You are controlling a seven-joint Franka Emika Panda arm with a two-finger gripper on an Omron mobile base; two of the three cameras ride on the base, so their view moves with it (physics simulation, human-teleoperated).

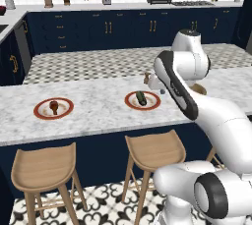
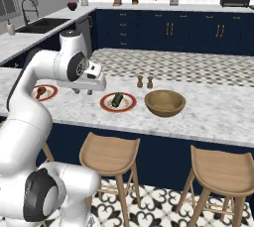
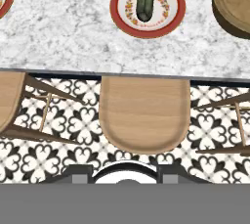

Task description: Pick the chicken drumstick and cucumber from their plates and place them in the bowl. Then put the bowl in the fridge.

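Marbled white stone makes up the desk, and the pincer hangs short of its near edge, pointing down, with nothing between its fingers. The fingers stand wide apart.

Just beyond the pincer and a little to its right sits a red-rimmed plate with the dark green cucumber lying across its pale centre; in the hand view that plate lies at the top with the cucumber on it, ahead of the fingertips. Farther right of the pincer, past the cucumber plate, stands the light-brown wooden bowl, nothing visible inside it, its edge cutting into the hand view's upper right corner.

Well to the pincer's left lies the second plate, carrying the reddish-brown chicken drumstick; from the right base view the drumstick sits partly behind the arm.

Two small wooden shakers stand on the desk beyond the cucumber plate. Below the pincer, a wooden stool stands on the patterned floor tiles, tucked against the desk's edge.
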